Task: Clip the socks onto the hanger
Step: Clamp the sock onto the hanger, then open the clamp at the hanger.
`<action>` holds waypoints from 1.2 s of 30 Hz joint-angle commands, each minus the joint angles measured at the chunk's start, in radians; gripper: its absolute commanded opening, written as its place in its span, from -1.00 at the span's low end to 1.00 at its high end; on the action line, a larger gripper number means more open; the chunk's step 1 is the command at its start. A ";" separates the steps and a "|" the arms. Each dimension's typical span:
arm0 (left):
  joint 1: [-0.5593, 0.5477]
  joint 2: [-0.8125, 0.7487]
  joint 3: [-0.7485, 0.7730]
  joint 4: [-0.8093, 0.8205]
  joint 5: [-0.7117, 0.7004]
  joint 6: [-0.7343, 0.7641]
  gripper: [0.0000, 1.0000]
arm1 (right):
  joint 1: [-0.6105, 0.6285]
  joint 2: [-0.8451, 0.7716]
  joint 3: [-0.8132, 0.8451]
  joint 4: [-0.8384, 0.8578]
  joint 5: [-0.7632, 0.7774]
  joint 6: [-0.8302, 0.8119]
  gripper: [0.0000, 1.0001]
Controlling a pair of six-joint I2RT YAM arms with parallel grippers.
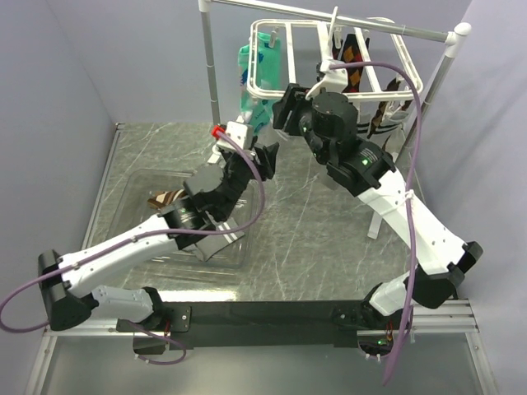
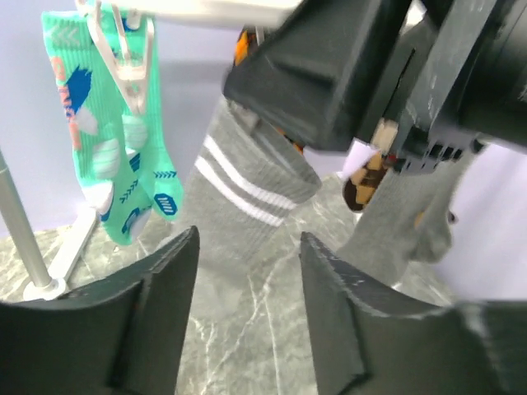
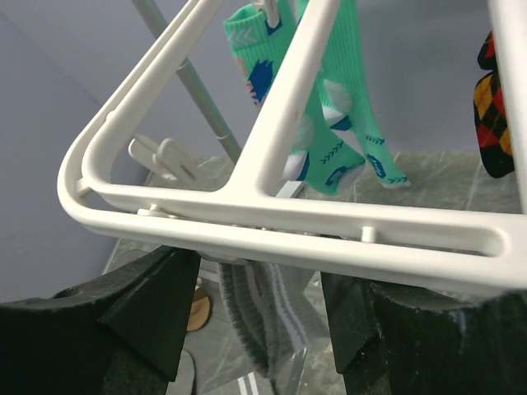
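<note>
The grey sock (image 2: 247, 185), with 2 white stripes, hangs cuff-up under the near left corner of the hanger (image 3: 272, 218), above the marble table (image 1: 313, 239). More grey fabric (image 2: 403, 234) hangs just to its right. The right gripper (image 3: 257, 271) sits at that corner with its fingers spread wide either side of the cuff; whether they touch it I cannot tell. The left gripper (image 2: 249, 239) is beside the sock, wide open and holding nothing. Teal socks (image 2: 115, 140) hang clipped on the frame's left, argyle socks (image 1: 362, 58) on its right.
</note>
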 commanded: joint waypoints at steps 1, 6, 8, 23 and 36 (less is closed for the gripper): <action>0.039 -0.086 0.106 -0.185 0.110 -0.056 0.20 | -0.020 -0.077 -0.034 0.074 0.019 -0.053 0.32; 0.168 -0.123 0.158 -0.301 0.362 -0.090 0.28 | -0.024 -0.120 -0.068 0.088 0.022 -0.082 0.31; 0.221 -0.126 0.155 -0.304 0.409 -0.094 0.28 | -0.024 -0.135 -0.097 0.102 0.016 -0.093 0.30; 0.547 -0.077 0.083 -0.054 1.059 -0.119 0.22 | -0.043 -0.183 -0.134 0.114 -0.022 -0.127 0.29; 0.573 0.100 0.203 0.046 1.199 -0.125 0.20 | -0.052 -0.204 -0.146 0.106 -0.051 -0.133 0.29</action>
